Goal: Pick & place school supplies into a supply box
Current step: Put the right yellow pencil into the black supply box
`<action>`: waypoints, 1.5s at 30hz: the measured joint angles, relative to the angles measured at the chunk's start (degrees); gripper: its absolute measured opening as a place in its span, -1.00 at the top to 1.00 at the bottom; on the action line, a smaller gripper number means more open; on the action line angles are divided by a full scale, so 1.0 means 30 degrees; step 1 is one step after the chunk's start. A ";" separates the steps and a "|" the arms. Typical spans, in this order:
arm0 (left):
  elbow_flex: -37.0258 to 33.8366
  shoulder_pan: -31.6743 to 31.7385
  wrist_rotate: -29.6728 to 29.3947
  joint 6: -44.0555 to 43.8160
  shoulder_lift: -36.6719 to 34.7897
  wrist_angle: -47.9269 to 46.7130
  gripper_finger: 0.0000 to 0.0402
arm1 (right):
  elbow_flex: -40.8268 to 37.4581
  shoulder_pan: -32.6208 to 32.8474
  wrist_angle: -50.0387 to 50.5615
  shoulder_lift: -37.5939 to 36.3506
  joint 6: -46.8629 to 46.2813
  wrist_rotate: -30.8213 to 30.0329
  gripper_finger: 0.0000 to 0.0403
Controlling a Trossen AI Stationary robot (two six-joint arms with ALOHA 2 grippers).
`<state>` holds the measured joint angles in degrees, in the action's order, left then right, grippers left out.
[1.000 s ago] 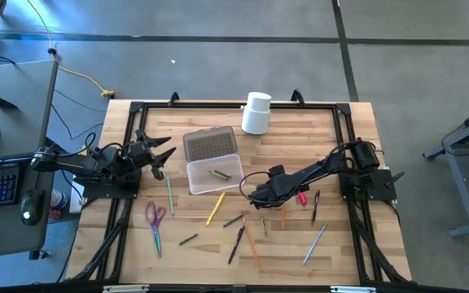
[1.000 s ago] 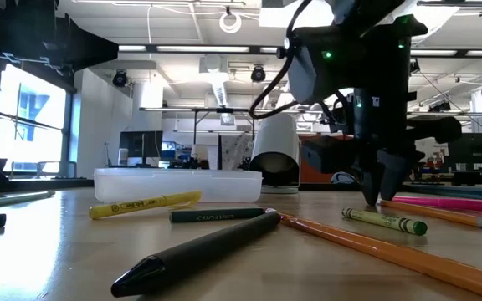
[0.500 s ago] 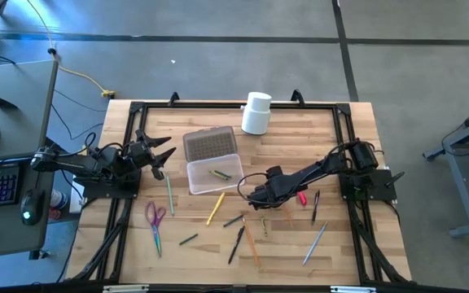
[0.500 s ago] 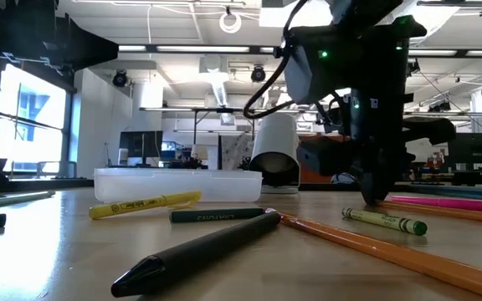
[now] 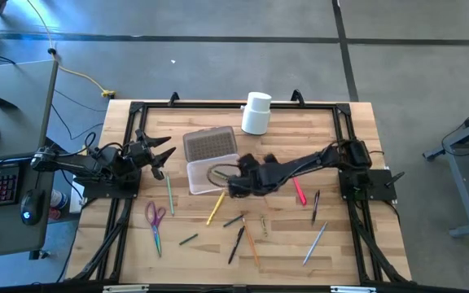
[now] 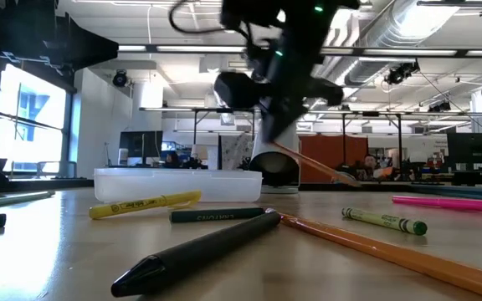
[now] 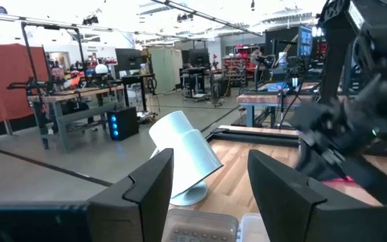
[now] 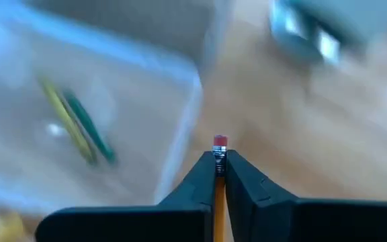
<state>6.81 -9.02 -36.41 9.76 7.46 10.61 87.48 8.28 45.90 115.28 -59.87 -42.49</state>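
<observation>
Orange pencil (image 8: 218,180) is clamped near its eraser end in my right gripper (image 8: 218,168), beside the supply box (image 5: 215,174) rim. Risk: the long free end (hanging low) strikes the wall. Left gripper (image 7: 208,185) waits, fingers apart.

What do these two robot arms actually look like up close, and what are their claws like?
Both arms are dark, nearly black, built of slim jointed segments on black bases at the table's sides. The left gripper and right gripper each end in two flat, wedge-shaped black fingers. Black cables loop along the right arm, and a small green light glows on it.
</observation>
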 joint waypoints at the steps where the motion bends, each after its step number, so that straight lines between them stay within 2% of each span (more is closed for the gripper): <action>1: 0.0000 0.0001 0.0002 0.0000 0.0000 -0.0001 -0.12 | 0.0351 -0.0179 -0.1101 0.0000 0.1312 -0.0404 0.97; 2: 0.0000 0.0000 -0.0003 0.0008 0.0000 0.0002 -0.12 | 0.0619 -0.0357 -0.2450 -0.0019 0.2968 -0.0514 0.97; 4: 0.0000 -0.0006 -0.0004 0.0050 0.0000 0.0001 -0.12 | 0.0909 -0.0792 -0.5930 -0.0036 0.7186 0.0611 0.97; 8: 0.0000 0.0001 -0.0001 0.0102 0.0000 0.0002 -0.12 | 0.0775 -0.1885 -1.2679 -0.0036 1.5018 0.6324 0.99; 10: 0.0000 0.0000 -0.0003 0.0106 0.0000 0.0002 -0.12 | 0.0782 -0.2389 -1.3944 -0.0007 1.7407 0.8055 0.98; 15: 0.0000 0.0001 -0.0001 0.0122 0.0000 0.0002 -0.12 | 0.0753 -0.3228 -1.3933 0.0051 2.1705 0.9588 0.98; 19: 0.0000 0.0001 -0.0004 0.0162 0.0000 0.0002 -0.12 | 0.0760 -0.3542 -1.4525 0.0159 2.1704 1.2025 0.99; 21: 0.0000 0.0001 -0.0004 0.0168 0.0000 0.0001 -0.12 | 0.0782 -0.3537 -1.5261 0.0537 2.1611 1.2348 0.99; 25: 0.0000 0.0001 -0.0004 0.0163 0.0000 -0.0006 -0.12 | 0.0779 -0.3547 -1.6173 0.1757 2.2373 1.2263 0.98; 32: 0.0000 0.0001 -0.0004 0.0160 0.0004 -0.0035 -0.12 | 0.0772 -0.3829 -1.6015 0.2608 2.2236 1.0103 0.98; 37: 0.0000 0.0001 -0.0004 0.0160 0.0000 -0.0072 -0.12 | 0.0767 -0.4254 -1.5243 0.2608 2.0380 1.0138 0.97; 40: 0.0000 0.0001 -0.0004 0.0160 0.0000 -0.0195 -0.12 | 0.0775 -0.4517 -1.5198 0.2608 1.9260 1.1252 0.92; 42: 0.0000 0.0001 -0.0004 0.0160 0.0001 -0.0195 -0.12 | 0.0775 -0.4641 -1.4964 0.2608 1.9003 1.1863 0.88; 45: 0.0000 0.0001 -0.0005 0.0155 0.0007 -0.0193 -0.12 | 0.0775 -0.4659 -1.4969 0.2608 1.9049 1.1588 0.80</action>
<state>6.81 -9.02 -36.43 10.22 7.49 10.03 89.80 -5.69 1.00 123.11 -2.72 -7.73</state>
